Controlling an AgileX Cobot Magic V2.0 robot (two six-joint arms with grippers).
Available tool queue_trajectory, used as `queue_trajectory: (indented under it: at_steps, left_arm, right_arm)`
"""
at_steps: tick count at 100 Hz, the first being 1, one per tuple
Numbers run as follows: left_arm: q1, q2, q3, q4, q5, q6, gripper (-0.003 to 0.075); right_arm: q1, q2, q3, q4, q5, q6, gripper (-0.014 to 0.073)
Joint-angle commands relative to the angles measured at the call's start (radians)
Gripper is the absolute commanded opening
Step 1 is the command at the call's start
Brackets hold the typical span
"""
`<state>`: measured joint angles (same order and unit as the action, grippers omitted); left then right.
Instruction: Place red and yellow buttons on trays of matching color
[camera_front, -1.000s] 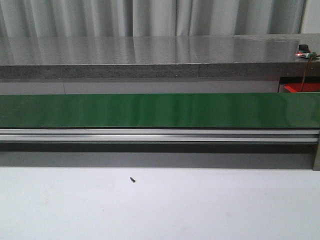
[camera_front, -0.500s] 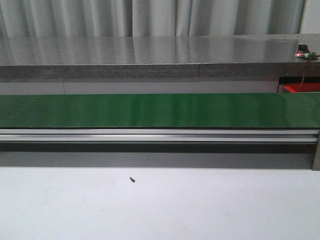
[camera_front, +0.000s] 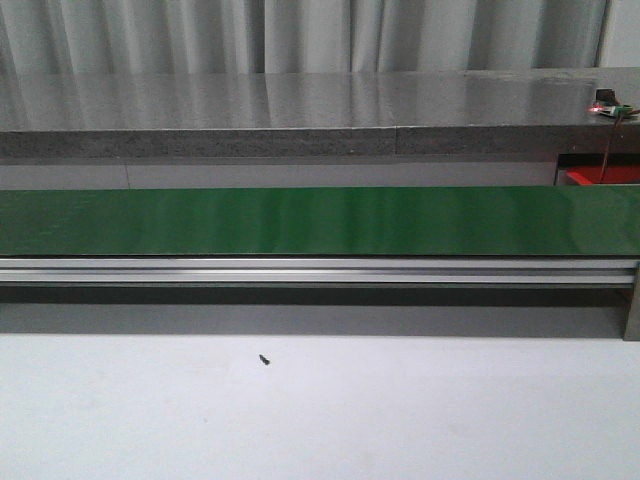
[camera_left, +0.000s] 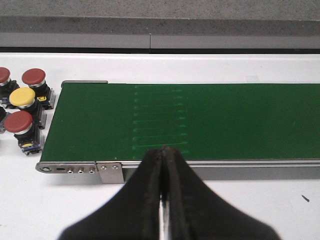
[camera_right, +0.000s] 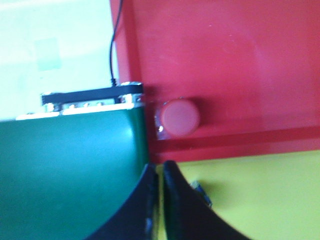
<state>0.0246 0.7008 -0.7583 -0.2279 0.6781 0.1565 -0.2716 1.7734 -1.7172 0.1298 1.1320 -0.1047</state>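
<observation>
Red and yellow buttons (camera_left: 22, 102) beside the conveyor belt (camera_left: 200, 122) end look rigid and light; grasp across the black base, since the domed cap seems slippery. Left gripper (camera_left: 163, 165) and right gripper (camera_right: 159, 182) are both closed, empty.

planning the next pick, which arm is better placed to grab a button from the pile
Left. Its closed gripper looks at the buttons by the belt; the right gripper is over the trays.

The front view is evenly lit and sharp. Soft vertical sheen bands cross the green belt (camera_front: 320, 220), and the grey counter (camera_front: 300, 100) at 12 o'clock mirrors the curtains. A dark shadow band runs beneath the aluminium rail (camera_front: 320, 272). The left wrist view is bright and in focus. The right wrist view is blurred and oversaturated, washed out at 10 o'clock.
</observation>
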Motion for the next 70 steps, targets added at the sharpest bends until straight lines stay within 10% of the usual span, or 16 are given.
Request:
queue_trajectory:
  at_steps: [1,70]
  left_arm:
    - [-0.006,-0.004,-0.024,-0.012,-0.066,-0.003,-0.0020]
    - [-0.006,-0.004,-0.024,-0.012,-0.070,-0.003,-0.0020]
  right_arm:
    - [0.017,-0.107,0.035,0.025,-0.029,-0.014,-0.0067]
    - [0.195,-0.661,0.727,0.075,-0.411,-0.015,-0.0068]
